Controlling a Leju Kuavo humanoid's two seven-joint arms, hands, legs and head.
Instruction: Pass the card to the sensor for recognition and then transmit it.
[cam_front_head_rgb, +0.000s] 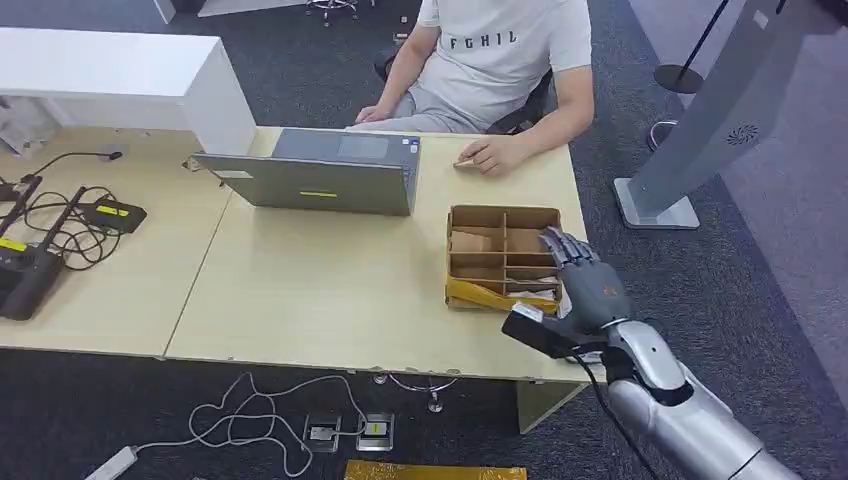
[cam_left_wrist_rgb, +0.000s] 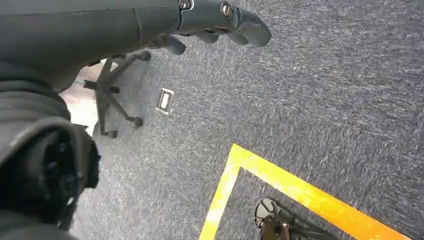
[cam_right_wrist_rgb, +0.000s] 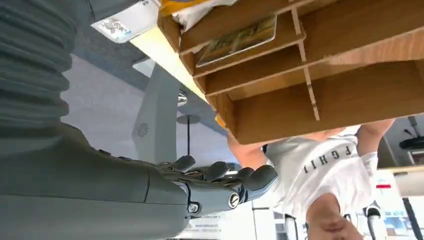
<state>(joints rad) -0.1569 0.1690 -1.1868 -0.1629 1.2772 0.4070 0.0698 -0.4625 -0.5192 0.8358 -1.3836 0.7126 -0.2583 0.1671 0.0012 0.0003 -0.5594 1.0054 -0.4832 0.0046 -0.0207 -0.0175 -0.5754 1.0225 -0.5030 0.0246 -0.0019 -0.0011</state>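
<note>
- Right hand poised at the near right corner of the divided cardboard box on the counter, fingers spread, holding nothing.
- Likely the opening step: reaching for a card, none yet picked up.
- Seen from the right wrist, a printed card standing on edge in one box compartment, off to the palm side of the fingertips, apart from them.
- Next move, by judgement: lowering fingers into that compartment, pinching the thin card at its edge, lifting clear of the dividers.
- Left hand hanging over the carpeted floor, fingers open, nothing in them.
- Seated person across the counter, beyond the box.
</note>
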